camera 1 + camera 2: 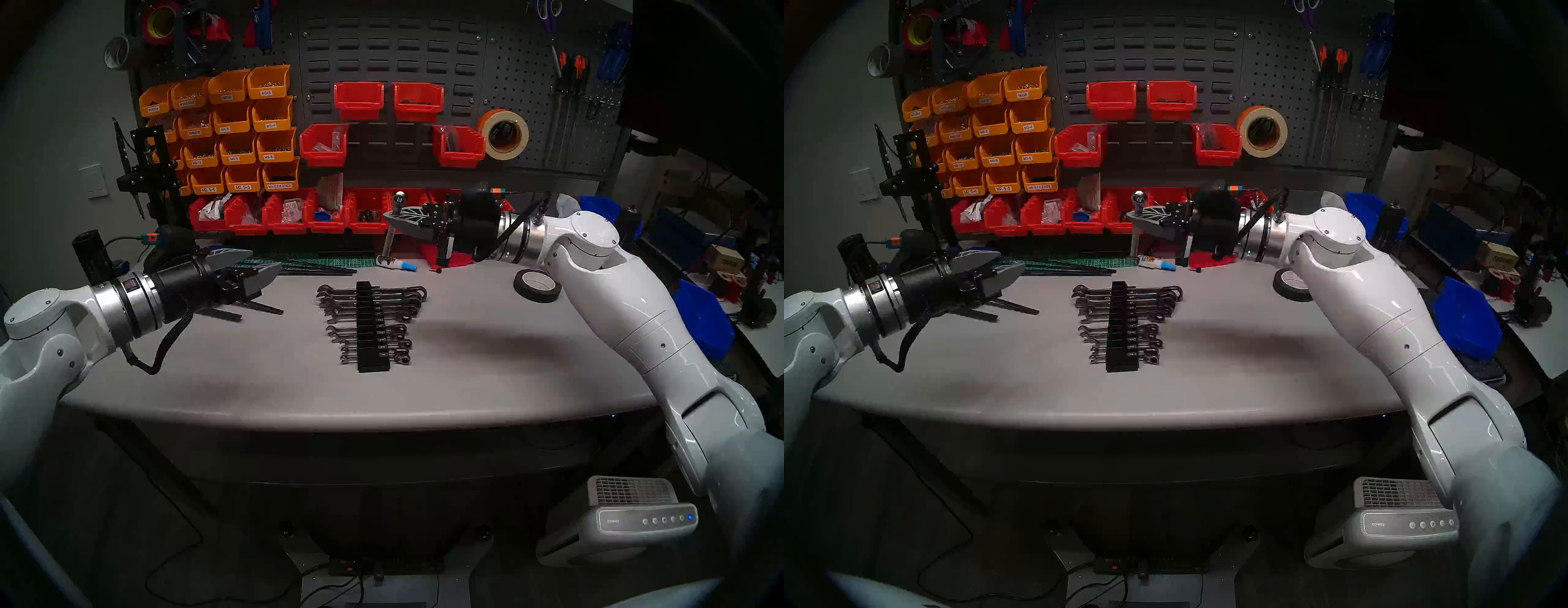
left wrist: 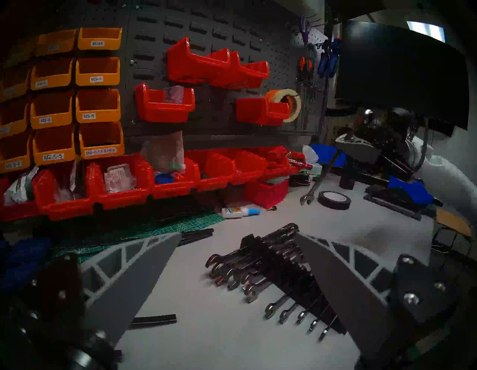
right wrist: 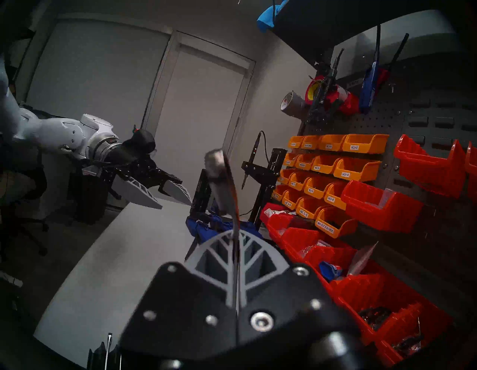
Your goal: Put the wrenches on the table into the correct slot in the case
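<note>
So R tool (image 1: 392, 217) clenched on wrench (image 1: 393, 229), hanging upright, well behind rack (image 1: 372, 327); L tool (image 1: 261, 265) released.

- It was a workshop: a pegboard wall (image 1: 424, 51) carried orange bins (image 1: 237, 127) and red bins (image 1: 358, 99).
- Screwdrivers (image 1: 570, 70) and tape rolls (image 1: 504, 133) hung there.

Right end effector (image 3: 233, 232) clamped on chrome wrench (image 3: 219, 186), left end effector (image 3: 175, 197) spread beyond, red bins (image 3: 382, 209)
</note>
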